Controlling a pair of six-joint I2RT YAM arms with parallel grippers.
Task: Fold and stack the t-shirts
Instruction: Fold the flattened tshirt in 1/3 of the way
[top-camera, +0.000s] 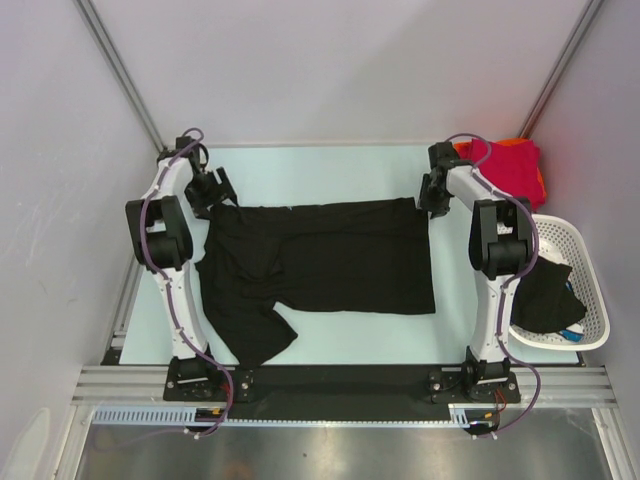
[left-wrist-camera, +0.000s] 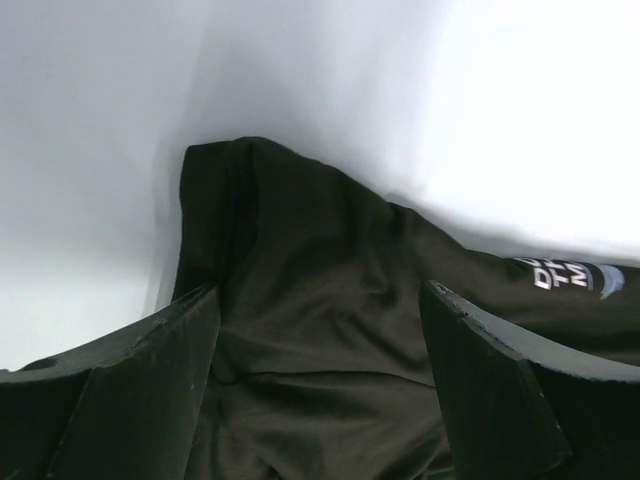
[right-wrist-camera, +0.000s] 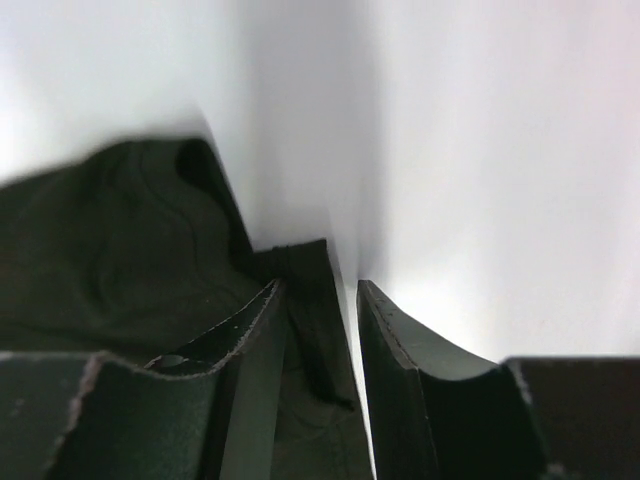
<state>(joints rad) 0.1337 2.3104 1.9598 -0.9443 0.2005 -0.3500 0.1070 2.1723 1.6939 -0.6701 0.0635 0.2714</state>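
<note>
Both my jaws hover at the far corners of the soft black cloth t-shirt (top-camera: 330, 255), spread across the pale counter (top-camera: 340, 335): left wide, right barely parted. If I lift now, the right hem could snag and drag the cloth askew.

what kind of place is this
Probably a robot lab cell: plain walls box in a table, a left arm and right arm are bolted at its edge, a black shirt lies spread.

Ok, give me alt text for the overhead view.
A black t-shirt lies spread on a pale table, the left tool and right tool at its far corners. Red and orange shirts sit far right, by a white basket.
</note>
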